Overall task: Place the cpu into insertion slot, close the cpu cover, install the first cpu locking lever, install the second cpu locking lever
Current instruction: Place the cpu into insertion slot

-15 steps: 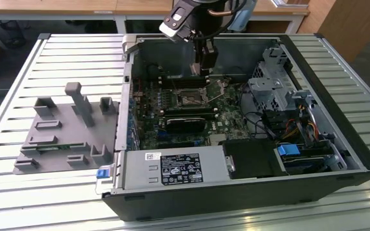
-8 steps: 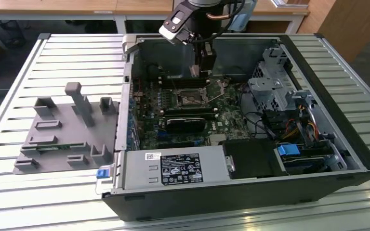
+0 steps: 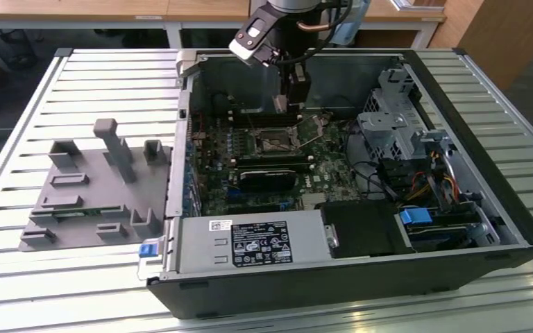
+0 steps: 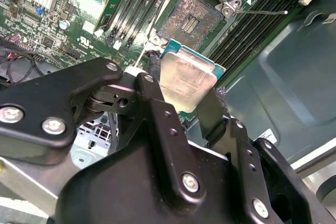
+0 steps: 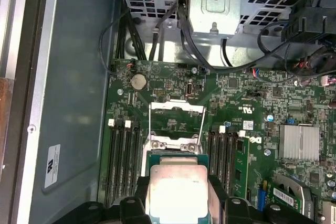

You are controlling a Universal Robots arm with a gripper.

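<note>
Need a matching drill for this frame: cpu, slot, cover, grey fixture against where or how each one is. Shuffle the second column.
Column 1
1. cpu
2. slot
3. cover
4. grey fixture

Column 2
a. swung open, off the slot
b. held between the fingers
c. on the slatted table, outside the case
d. bare, contacts showing

Pairs: 1-b, 2-d, 3-a, 4-c.
</note>
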